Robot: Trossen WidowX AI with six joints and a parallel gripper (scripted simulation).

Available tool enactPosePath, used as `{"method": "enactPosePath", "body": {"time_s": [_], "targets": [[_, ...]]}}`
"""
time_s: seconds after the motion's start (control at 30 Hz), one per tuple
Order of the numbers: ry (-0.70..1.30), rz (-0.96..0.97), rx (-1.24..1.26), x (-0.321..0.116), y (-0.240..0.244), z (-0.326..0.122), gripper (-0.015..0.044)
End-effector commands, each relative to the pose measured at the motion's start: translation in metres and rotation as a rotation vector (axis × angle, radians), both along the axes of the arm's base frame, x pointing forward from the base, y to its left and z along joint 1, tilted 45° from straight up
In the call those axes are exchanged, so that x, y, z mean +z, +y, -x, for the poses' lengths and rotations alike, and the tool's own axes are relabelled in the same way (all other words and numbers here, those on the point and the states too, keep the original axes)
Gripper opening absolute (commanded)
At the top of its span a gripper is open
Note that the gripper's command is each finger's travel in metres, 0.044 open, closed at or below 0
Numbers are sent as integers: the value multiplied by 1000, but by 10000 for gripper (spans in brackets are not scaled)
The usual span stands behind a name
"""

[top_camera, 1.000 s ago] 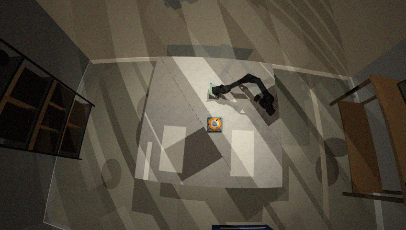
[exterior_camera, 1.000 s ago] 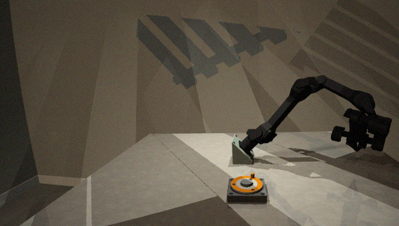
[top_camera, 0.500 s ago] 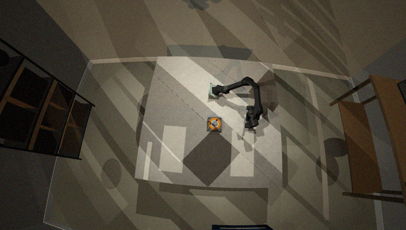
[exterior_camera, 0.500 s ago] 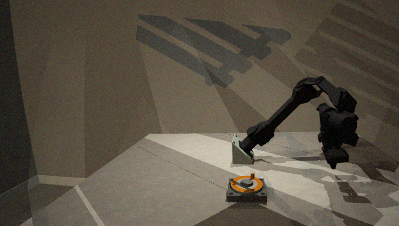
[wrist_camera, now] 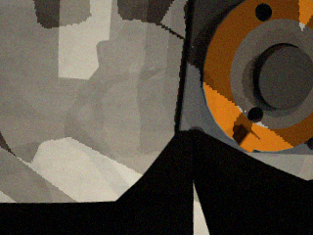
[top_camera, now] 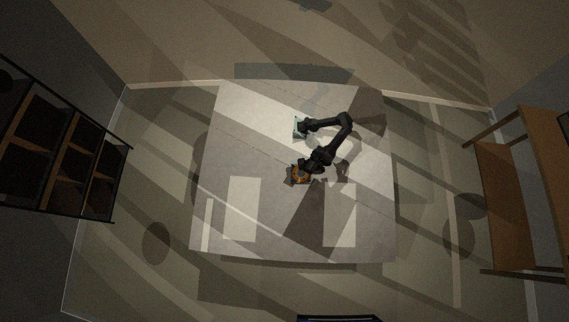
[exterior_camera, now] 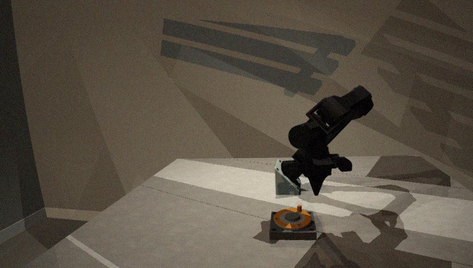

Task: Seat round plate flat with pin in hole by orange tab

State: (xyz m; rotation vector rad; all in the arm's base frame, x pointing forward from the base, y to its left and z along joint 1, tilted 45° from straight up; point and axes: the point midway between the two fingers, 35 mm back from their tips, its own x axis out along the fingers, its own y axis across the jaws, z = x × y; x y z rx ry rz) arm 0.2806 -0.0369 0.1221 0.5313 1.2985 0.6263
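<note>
Hovering above the round plate (exterior_camera: 292, 218), our gripper (exterior_camera: 315, 191) points down with its fingers pressed together on nothing (well clear of the plate). We see the plate on the dark base (exterior_camera: 291, 233), around the post (exterior_camera: 293, 216).

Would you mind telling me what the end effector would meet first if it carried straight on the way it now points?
Probably the table just behind the base, not the plate. The shut end effector points down, empty, but depth is unclear.
</note>
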Motion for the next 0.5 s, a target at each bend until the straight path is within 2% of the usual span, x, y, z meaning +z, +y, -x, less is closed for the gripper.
{"method": "enactPosePath", "body": {"time_s": [0.0, 0.2, 0.47], "targets": [[145, -29, -129, -20, -17, 13, 0], [154, -30, -139, -21, -18, 13, 0], [154, -30, -139, -44, 4, 8, 0]]}}
